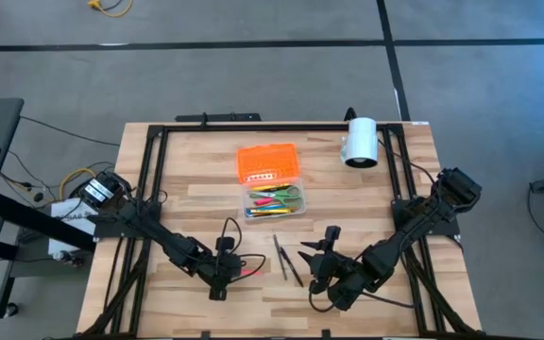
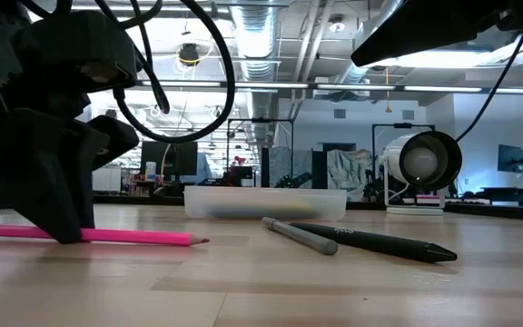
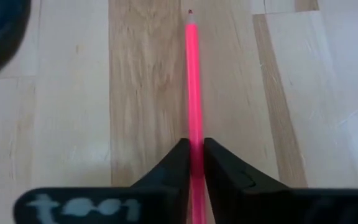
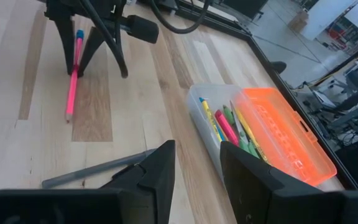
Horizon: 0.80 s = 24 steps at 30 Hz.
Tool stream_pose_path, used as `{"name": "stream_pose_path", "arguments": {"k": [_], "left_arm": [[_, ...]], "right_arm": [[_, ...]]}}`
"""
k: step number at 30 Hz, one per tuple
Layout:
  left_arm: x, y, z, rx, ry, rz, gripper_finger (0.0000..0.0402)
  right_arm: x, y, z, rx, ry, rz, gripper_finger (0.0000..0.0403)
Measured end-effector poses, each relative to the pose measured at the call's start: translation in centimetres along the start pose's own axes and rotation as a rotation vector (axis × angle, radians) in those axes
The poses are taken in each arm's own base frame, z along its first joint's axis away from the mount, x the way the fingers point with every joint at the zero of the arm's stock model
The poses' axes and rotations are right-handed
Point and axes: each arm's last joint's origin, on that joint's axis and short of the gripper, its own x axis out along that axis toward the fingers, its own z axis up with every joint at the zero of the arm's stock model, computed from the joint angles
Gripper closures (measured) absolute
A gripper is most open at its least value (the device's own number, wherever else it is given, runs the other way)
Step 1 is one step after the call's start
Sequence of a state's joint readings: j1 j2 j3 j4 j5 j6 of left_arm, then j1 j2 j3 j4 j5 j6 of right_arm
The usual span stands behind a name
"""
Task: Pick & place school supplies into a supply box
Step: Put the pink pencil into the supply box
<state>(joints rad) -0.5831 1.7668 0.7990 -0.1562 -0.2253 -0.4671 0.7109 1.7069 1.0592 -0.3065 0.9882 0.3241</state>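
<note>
With the left gripper (image 3: 192, 163) clamped on the pink pencil (image 3: 193, 81) down at about seven o'clock on the table (image 1: 414, 189), the worry from where I stand is the hold itself: the fingers (image 3: 169, 168) pinch the pencil near its middle, so about half of its length sticks out ahead of them, flat on the wood. Lift it like that and I'd guess the long front half droops or swivels in the pinch (a thin round shaft gives the pads little to bite on), and a tilted pencil could catch the wall of the supply box (image 1: 274, 203) instead of dropping in. That box sits up near the table's centre, toward twelve o'clock from the pencil, already crowded with coloured pens (image 4: 229, 127), its orange lid (image 1: 270, 162) lying open just beyond it; a pencil laid across that pile might ride up and roll back out. The right gripper (image 4: 196, 163) waits at about five o'clock with its fingers apart and nothing between them, hanging over the grey pen (image 1: 280, 255) and black pen (image 1: 293, 267) that lie side by side at six o'clock, near the left arm's route; a wide swing could knock them.
</note>
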Motion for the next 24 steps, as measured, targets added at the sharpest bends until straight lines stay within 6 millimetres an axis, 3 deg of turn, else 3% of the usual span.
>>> {"name": "stream_pose_path", "arguments": {"k": [24], "left_arm": [[-0.6,0.2,1.1,0.028,0.113,-0.026,0.0385]], "right_arm": [[0.0,0.0,0.0,0.000,0.000,0.001,0.0281]]}}
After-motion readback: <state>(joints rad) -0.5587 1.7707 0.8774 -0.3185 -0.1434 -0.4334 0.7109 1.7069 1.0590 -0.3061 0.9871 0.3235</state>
